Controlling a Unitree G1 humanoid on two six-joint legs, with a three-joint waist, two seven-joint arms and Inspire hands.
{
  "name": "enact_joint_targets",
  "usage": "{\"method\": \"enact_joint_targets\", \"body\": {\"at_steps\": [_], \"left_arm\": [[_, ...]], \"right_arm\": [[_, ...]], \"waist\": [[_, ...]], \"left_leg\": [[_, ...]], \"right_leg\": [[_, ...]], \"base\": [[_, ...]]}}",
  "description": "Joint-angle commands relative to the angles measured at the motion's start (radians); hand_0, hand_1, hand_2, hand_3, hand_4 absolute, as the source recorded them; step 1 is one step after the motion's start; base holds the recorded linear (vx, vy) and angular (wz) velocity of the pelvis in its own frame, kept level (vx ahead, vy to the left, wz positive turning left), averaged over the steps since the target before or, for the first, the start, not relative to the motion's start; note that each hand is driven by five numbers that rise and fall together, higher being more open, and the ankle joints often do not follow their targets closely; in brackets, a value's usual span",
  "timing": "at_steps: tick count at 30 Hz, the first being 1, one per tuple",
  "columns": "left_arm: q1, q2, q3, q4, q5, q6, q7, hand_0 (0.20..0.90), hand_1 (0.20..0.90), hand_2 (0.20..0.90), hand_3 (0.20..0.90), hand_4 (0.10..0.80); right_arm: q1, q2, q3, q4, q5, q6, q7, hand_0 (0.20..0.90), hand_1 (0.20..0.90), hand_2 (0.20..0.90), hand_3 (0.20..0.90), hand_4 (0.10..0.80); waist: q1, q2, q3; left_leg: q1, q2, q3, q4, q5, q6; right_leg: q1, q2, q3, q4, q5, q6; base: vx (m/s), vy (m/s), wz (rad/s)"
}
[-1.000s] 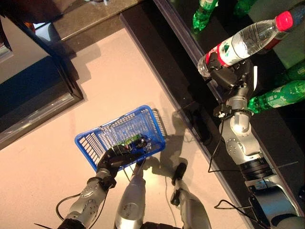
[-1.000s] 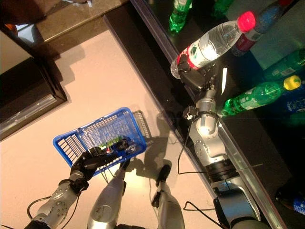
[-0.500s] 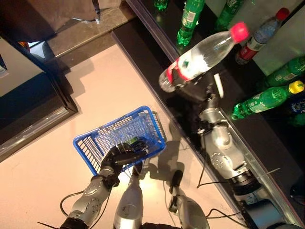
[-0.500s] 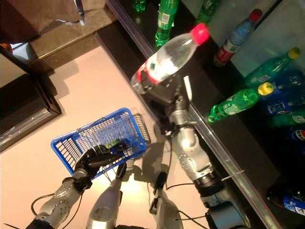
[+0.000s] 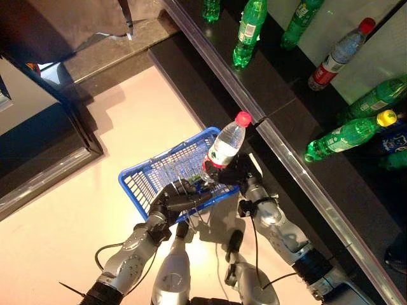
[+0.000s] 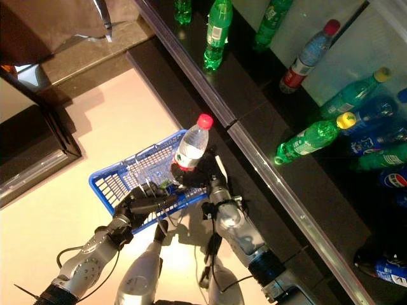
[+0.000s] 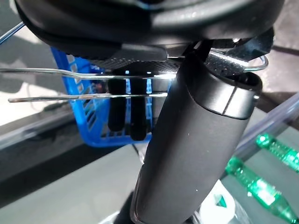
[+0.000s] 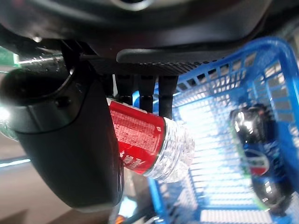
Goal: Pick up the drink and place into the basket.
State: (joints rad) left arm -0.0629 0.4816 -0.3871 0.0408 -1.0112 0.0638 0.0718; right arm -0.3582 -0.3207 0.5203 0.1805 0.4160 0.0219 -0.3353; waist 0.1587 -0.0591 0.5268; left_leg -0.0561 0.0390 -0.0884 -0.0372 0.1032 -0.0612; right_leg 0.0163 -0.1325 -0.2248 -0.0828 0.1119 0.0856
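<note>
A clear water bottle [image 5: 226,143] with a red cap and red label stands nearly upright over the right corner of the blue wire basket [image 5: 146,178]. My right hand [image 5: 238,175] is shut round its lower half; the right wrist view shows the fingers [image 8: 140,88] curled over the red label [image 8: 138,142], with the basket [image 8: 219,186] just beyond. My left hand [image 5: 166,202] is shut on the basket's wire handles [image 7: 70,72] at its near rim. A dark drink [image 8: 254,154] lies inside the basket.
A dark shelf with a metal front edge [image 5: 299,171] runs along the right. On it are green bottles [image 5: 248,32] [image 5: 346,136] and another red-capped water bottle [image 5: 337,54]. A dark cabinet [image 5: 44,146] stands on the left.
My right hand has carried the water bottle down from beside the shelf to just above the basket's right corner. The left hand keeps its hold on the handles. The camera view has shifted.
</note>
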Motion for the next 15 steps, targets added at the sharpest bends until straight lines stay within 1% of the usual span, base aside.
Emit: {"method": "enact_joint_targets", "body": {"at_steps": [1, 6, 7, 11, 15], "left_arm": [[-0.104, -0.066, -0.042, -0.378, -0.060, -0.144, -0.219, 0.300, 0.300, 0.300, 0.200, 0.100], [-0.119, -0.061, -0.060, -0.394, -0.120, -0.098, -0.280, 0.300, 0.300, 0.300, 0.200, 0.100], [-0.129, -0.064, -0.076, -0.390, -0.138, -0.080, -0.295, 0.300, 0.300, 0.300, 0.200, 0.100], [-0.156, -0.077, -0.114, -0.380, -0.139, -0.067, -0.320, 0.300, 0.300, 0.300, 0.200, 0.100], [-0.191, -0.086, -0.148, -0.368, -0.142, -0.069, -0.341, 0.300, 0.300, 0.300, 0.200, 0.100]], "right_arm": [[-0.055, 0.028, 0.052, -0.028, -0.091, -0.137, -0.021, 0.300, 0.300, 0.300, 0.200, 0.100], [-0.090, 0.030, 0.048, 0.020, -0.143, -0.137, -0.056, 0.300, 0.300, 0.300, 0.200, 0.100], [-0.108, 0.032, 0.052, 0.036, -0.168, -0.136, -0.068, 0.300, 0.300, 0.300, 0.200, 0.100], [-0.153, 0.041, 0.064, 0.081, -0.203, -0.132, -0.074, 0.300, 0.300, 0.300, 0.200, 0.100], [-0.199, 0.040, 0.108, 0.120, -0.360, -0.093, -0.086, 0.300, 0.300, 0.300, 0.200, 0.100]], "waist": [[-0.004, 0.057, -0.254], [-0.004, 0.069, -0.234], [-0.006, 0.073, -0.229], [-0.009, 0.080, -0.217], [-0.012, 0.087, -0.208]], "left_leg": [[0.003, -0.004, -0.006, 0.038, -0.057, 0.036], [-0.005, -0.010, -0.013, 0.039, -0.055, 0.038], [-0.008, -0.012, -0.015, 0.040, -0.055, 0.039], [-0.017, -0.016, -0.016, 0.043, -0.054, 0.042], [-0.023, -0.022, -0.016, 0.044, -0.054, 0.045]], "right_leg": [[0.004, -0.045, 0.003, 0.112, -0.071, 0.001], [-0.007, -0.053, 0.003, 0.114, -0.065, 0.004], [-0.012, -0.055, 0.006, 0.115, -0.062, 0.005], [-0.023, -0.060, 0.011, 0.119, -0.059, 0.006], [-0.034, -0.064, 0.014, 0.121, -0.055, 0.007]], "base": [[-0.017, 0.024, 0.06], [-0.031, 0.034, 0.08], [-0.027, 0.040, 0.03], [-0.022, 0.042, 0.01], [-0.003, 0.047, 0.03]]}}
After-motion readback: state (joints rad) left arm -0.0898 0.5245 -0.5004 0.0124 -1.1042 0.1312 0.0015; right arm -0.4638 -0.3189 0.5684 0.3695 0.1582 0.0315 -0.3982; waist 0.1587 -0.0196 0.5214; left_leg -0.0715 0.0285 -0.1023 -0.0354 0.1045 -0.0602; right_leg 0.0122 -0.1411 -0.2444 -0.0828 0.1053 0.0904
